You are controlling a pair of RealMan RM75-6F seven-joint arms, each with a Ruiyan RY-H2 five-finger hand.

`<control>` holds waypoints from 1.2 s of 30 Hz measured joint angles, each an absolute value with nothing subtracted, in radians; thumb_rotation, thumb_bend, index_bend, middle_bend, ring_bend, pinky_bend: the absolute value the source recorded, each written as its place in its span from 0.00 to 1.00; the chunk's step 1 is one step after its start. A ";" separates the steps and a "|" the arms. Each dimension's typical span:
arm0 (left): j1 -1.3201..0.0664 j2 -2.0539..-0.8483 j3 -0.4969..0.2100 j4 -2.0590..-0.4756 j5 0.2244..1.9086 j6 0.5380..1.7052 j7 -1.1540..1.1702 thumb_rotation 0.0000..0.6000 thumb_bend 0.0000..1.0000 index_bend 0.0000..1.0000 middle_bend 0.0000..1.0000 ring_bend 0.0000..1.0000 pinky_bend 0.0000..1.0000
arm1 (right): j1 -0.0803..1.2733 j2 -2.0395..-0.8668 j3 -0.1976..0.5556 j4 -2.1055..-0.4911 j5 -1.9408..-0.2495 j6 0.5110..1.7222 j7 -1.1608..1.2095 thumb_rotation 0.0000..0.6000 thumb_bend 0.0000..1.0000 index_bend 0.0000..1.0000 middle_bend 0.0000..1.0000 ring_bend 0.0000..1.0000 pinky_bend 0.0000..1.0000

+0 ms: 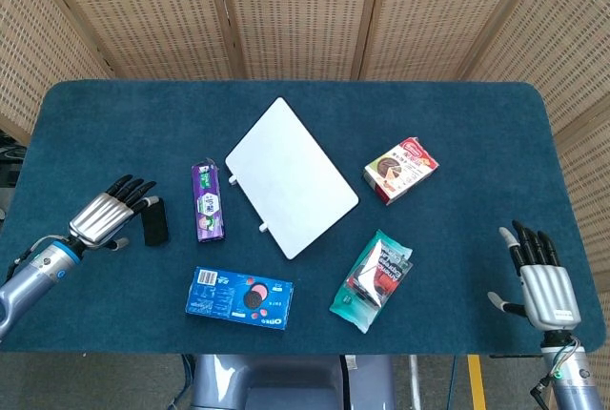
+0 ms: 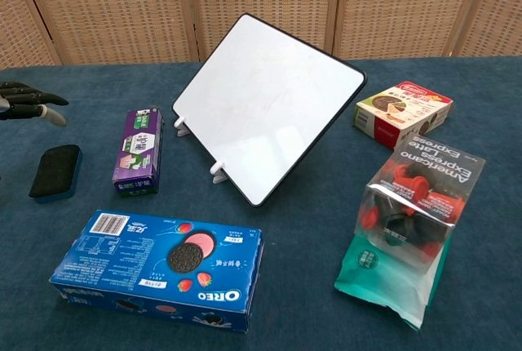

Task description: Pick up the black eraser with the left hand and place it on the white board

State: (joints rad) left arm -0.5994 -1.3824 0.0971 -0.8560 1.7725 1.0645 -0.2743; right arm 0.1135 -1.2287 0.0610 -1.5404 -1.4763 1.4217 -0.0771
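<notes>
The black eraser (image 1: pixel 153 221) (image 2: pixel 55 172) lies flat on the blue table at the left. My left hand (image 1: pixel 105 213) hovers just left of it with fingers apart and nothing in them; only its fingertips (image 2: pixel 33 104) show at the chest view's left edge, above the eraser. The white board (image 1: pixel 291 176) (image 2: pixel 269 104) stands tilted on small white feet in the table's middle. My right hand (image 1: pixel 539 279) hovers open at the table's near right corner, far from everything.
A purple packet (image 1: pixel 208 202) lies between eraser and board. A blue Oreo box (image 1: pixel 238 297) sits at the front. A green and red coffee bag (image 1: pixel 374 278) and a red snack box (image 1: pixel 400 170) lie to the right.
</notes>
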 measured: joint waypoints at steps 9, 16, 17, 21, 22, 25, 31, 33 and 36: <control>-0.630 -1.451 0.128 -0.766 1.777 1.040 -0.321 1.00 0.21 0.18 0.00 0.00 0.00 | 0.117 -1.235 0.062 -1.535 -1.471 1.417 -0.086 1.00 0.05 0.02 0.00 0.00 0.00; -0.646 -1.475 0.147 -0.743 1.774 1.022 -0.330 1.00 0.21 0.20 0.00 0.00 0.00 | 0.117 -1.233 0.064 -1.533 -1.468 1.417 -0.081 1.00 0.05 0.02 0.00 0.00 0.00; -0.647 -1.477 0.149 -0.742 1.772 1.022 -0.331 1.00 0.22 0.20 0.00 0.00 0.00 | 0.117 -1.233 0.064 -1.533 -1.468 1.418 -0.080 1.00 0.05 0.02 0.00 0.00 0.00; -0.648 -1.482 0.151 -0.739 1.765 1.023 -0.331 1.00 0.22 0.21 0.00 0.00 0.00 | 0.117 -1.232 0.064 -1.534 -1.470 1.420 -0.078 1.00 0.04 0.02 0.00 0.00 0.00; -0.650 -1.484 0.151 -0.739 1.762 1.022 -0.332 1.00 0.22 0.21 0.00 0.00 0.00 | 0.117 -1.232 0.064 -1.534 -1.470 1.420 -0.079 1.00 0.04 0.02 0.00 0.00 0.00; -0.652 -1.487 0.152 -0.739 1.758 1.018 -0.332 1.00 0.22 0.22 0.00 0.00 0.00 | 0.117 -1.232 0.063 -1.536 -1.471 1.421 -0.080 1.00 0.05 0.02 0.00 0.00 0.00; -0.658 -1.496 0.153 -0.738 1.744 1.003 -0.328 1.00 0.23 0.23 0.00 0.00 0.00 | 0.116 -1.230 0.064 -1.536 -1.471 1.422 -0.076 1.00 0.05 0.02 0.00 0.00 0.00; -0.661 -1.497 0.153 -0.738 1.740 0.996 -0.325 1.00 0.23 0.23 0.00 0.00 0.00 | 0.116 -1.230 0.064 -1.537 -1.471 1.423 -0.075 1.00 0.05 0.02 0.00 0.00 0.00; -0.665 -1.499 0.153 -0.740 1.733 0.987 -0.321 1.00 0.24 0.24 0.00 0.00 0.00 | 0.116 -1.229 0.065 -1.537 -1.471 1.424 -0.074 1.00 0.05 0.02 0.00 0.00 0.00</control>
